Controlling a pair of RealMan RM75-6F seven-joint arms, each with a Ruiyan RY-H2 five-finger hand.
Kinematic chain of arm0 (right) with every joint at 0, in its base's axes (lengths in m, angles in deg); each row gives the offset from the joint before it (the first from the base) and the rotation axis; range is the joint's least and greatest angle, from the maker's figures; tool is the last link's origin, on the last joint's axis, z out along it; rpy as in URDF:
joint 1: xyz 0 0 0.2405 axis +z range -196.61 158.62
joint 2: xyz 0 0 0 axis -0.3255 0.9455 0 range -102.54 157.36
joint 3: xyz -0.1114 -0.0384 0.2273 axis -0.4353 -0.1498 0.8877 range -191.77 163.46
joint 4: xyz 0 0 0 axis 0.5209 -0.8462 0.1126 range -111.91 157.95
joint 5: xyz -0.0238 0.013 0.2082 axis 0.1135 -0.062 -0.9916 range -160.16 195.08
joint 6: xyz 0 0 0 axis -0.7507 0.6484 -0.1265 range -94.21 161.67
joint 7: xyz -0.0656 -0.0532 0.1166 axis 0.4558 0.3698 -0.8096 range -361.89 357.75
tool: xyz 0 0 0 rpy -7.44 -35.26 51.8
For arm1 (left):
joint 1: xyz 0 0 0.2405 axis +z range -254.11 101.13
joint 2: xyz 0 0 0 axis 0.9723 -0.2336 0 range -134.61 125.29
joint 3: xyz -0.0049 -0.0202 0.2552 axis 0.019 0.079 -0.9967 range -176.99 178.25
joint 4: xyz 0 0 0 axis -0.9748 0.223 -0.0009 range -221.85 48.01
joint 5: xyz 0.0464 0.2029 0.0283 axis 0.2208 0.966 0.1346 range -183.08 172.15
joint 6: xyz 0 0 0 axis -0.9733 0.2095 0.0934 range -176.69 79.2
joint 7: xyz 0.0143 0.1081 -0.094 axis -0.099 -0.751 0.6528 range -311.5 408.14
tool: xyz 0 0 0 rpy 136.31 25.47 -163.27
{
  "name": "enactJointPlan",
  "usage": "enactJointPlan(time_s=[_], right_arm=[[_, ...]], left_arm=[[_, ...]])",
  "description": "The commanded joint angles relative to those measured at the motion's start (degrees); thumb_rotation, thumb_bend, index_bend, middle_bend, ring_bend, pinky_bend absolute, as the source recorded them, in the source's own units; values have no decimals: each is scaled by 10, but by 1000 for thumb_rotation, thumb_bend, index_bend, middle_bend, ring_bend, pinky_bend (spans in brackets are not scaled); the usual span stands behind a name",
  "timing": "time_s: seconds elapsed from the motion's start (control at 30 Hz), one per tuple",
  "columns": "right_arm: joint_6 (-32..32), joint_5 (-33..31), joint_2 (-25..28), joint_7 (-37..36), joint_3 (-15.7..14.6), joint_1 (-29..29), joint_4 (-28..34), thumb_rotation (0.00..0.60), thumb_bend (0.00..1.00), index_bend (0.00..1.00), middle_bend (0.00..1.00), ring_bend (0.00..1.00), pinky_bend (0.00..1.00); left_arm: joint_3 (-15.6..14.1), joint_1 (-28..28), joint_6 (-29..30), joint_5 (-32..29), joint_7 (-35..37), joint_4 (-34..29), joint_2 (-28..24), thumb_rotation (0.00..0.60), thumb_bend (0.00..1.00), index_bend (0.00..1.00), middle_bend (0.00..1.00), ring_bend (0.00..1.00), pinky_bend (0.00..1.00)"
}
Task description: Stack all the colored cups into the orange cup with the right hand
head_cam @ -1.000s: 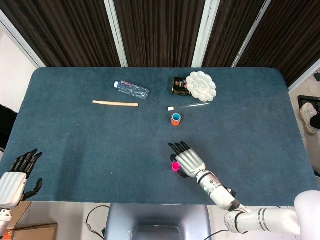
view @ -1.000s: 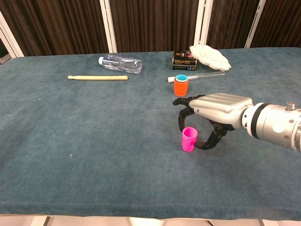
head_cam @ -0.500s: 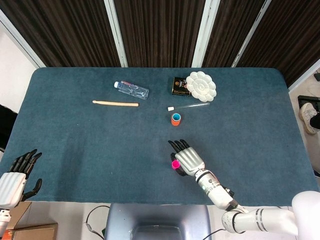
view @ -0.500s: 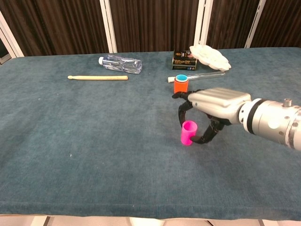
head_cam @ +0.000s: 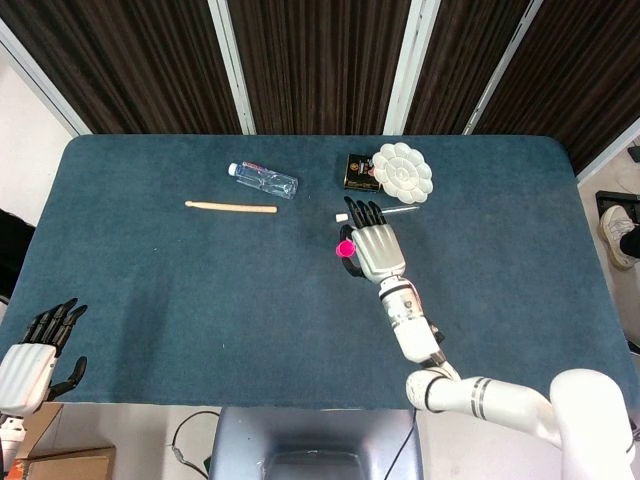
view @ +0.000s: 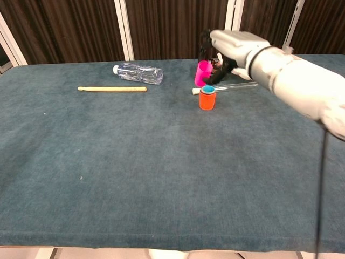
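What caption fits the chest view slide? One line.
Right hand holds pink cup above orange cup.

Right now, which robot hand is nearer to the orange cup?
The right. The right robot hand holds the pink cup just above the orange cup. The left robot hand is far away, over the table's near left corner.

Orange cup (view: 207,100) in head view behind right hand (head_cam: 377,248).
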Motion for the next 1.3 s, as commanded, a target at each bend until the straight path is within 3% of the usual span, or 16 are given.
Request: enactJointPlan(time_s=[0.03, 0.37, 0.97, 1.1, 1.3], right_arm=[[3, -34, -50, 26, 37, 48, -81, 600, 469, 599, 53, 0, 0], [-15, -65, -96, 58, 35, 75, -187, 600, 468, 598, 52, 0, 0], [-42, -98, -106, 79, 33, 75, -220, 600, 468, 572, 53, 0, 0], [-49, -99, -112, 76, 33, 77, -230, 600, 468, 518, 53, 0, 0], [-60, -99, -106, 61, 36, 74, -223, 600, 467, 314, 31, 0, 0]], left_arm=[[1, -2, -3, -3, -1, 0, 0, 600, 459, 0, 0, 0, 117], [3, -2, -5, -9, 7, 3, -3, 600, 459, 0, 0, 0, 117], [2, -3, -9, -8, 6, 3, -2, 600, 459, 0, 0, 0, 117], [2, -4, -11, -9, 6, 3, -2, 600, 459, 0, 0, 0, 118], [2, -5, -12, -10, 7, 3, -3, 600, 459, 0, 0, 0, 118]])
